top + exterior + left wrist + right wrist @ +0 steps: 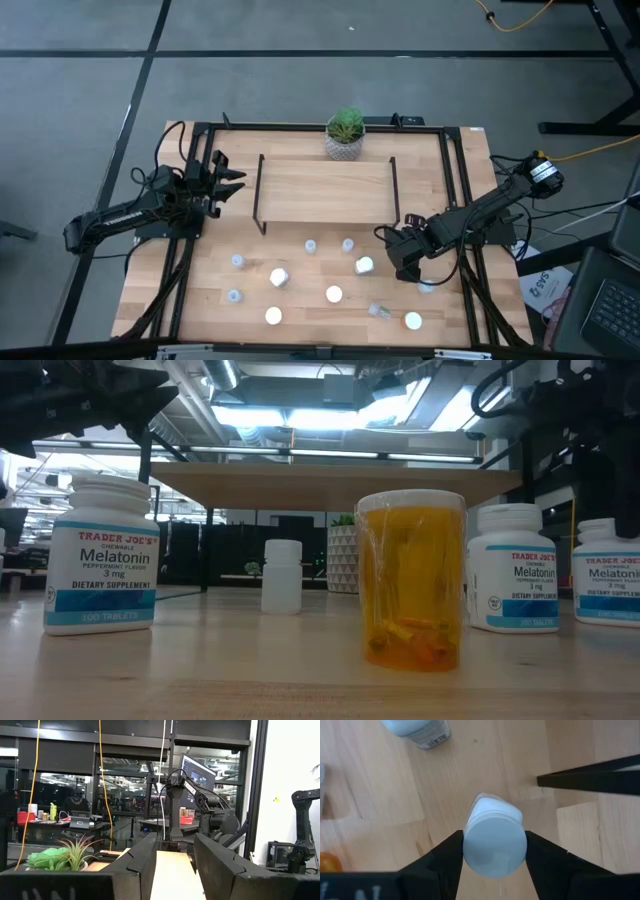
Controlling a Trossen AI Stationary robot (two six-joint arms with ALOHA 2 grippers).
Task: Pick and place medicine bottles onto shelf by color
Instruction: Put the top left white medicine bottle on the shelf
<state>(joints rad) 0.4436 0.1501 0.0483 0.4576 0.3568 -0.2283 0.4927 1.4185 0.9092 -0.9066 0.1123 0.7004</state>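
Observation:
The light-wood shelf (325, 188) stands at the table's far middle with nothing on its board. Several medicine bottles stand scattered on the near half of the table, some white-capped (334, 294) and some small and clear (237, 261). The low view shows an orange bottle (412, 580) and labelled white ones (100, 555) up close. My right gripper (388, 238) points down near the shelf's right leg, shut on a white-capped bottle (495, 847). My left gripper (225, 180) waits open at the shelf's left end, with nothing between its fingers (145, 860). My right gripper pinches the white bottle by the sides of its round cap (470, 851), one finger on each side. The fingers come from above, pointing down. The bottle stands nearly upright between them; whether its base rests on the table does not show.
A potted green plant (345, 133) stands behind the shelf. The shelf's black side frame (590, 777) runs close to the right gripper. Another white bottle (364, 265) stands just to the near left of that gripper. Black rails edge the table on both sides.

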